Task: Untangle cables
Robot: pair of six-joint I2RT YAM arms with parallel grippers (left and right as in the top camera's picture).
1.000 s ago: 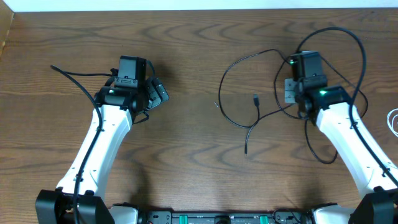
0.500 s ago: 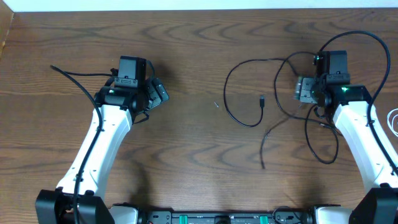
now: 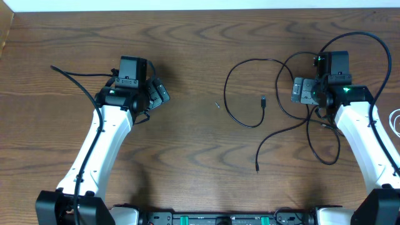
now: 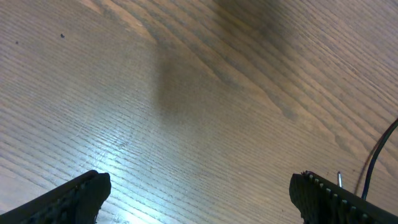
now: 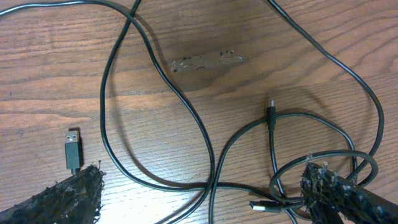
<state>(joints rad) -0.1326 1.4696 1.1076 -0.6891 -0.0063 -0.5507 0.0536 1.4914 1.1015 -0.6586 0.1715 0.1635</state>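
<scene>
The black cable (image 3: 228,94) lies in loose loops on the wood right of centre, one plug (image 3: 263,100) inside the loop and another end (image 3: 257,167) nearer the front. My right gripper (image 3: 299,90) hovers over its right-hand tangle, open. In the right wrist view, crossed black strands (image 5: 205,143) and a USB plug (image 5: 73,149) lie under and between the spread fingers (image 5: 68,199) of the gripper (image 5: 202,199), which holds nothing. A bit of the white cable (image 3: 395,122) shows at the right edge. My left gripper (image 3: 157,94) (image 4: 199,199) is open over bare wood, far from both cables.
A tiny pin-like speck (image 3: 216,105) lies on the table between the arms. The arms' own thicker black wires trail by the left arm (image 3: 69,75) and arch over the right arm (image 3: 369,44). The table's far edge (image 3: 200,10) runs along the top.
My right gripper moved right dragging the black cable, then opened and let go. The cable's free end swung toward the front. The left arm has not moved.
</scene>
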